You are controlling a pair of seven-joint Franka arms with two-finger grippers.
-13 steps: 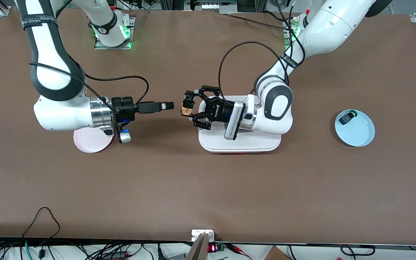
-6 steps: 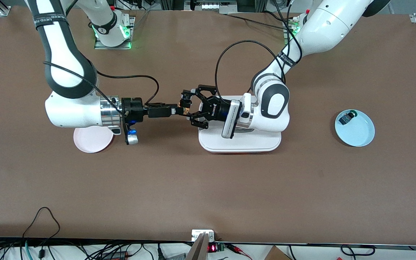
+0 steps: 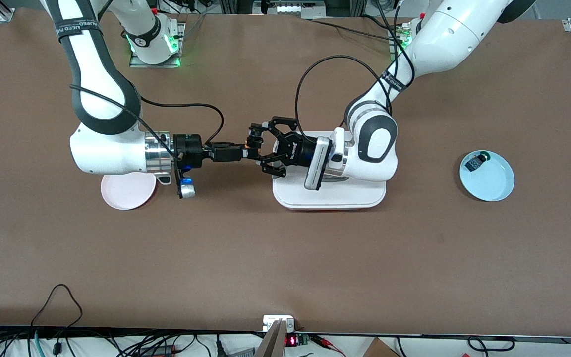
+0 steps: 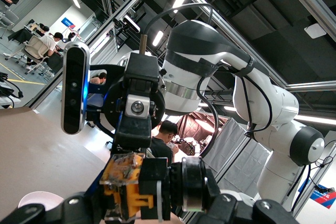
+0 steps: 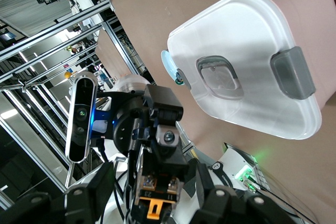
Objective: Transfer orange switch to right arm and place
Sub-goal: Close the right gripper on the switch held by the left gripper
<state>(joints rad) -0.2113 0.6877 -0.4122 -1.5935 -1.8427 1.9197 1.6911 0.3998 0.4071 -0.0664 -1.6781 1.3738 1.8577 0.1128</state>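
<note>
You see the left gripper [image 3: 255, 147] fingers clamping the orange switch [image 4: 125, 190] above the tabletop [image 3: 285, 258]; at its 9 o'clock, the right gripper [image 3: 242, 151] fingers' state is unclear.

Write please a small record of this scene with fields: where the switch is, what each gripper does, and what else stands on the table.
switch: orange switch, in the air between the two arms
left gripper: shut on the orange switch, over the table beside the white container
right gripper: at the switch, fingers around it, grip not confirmed
pink plate: under the right arm
blue plate: holds a small dark part
</note>
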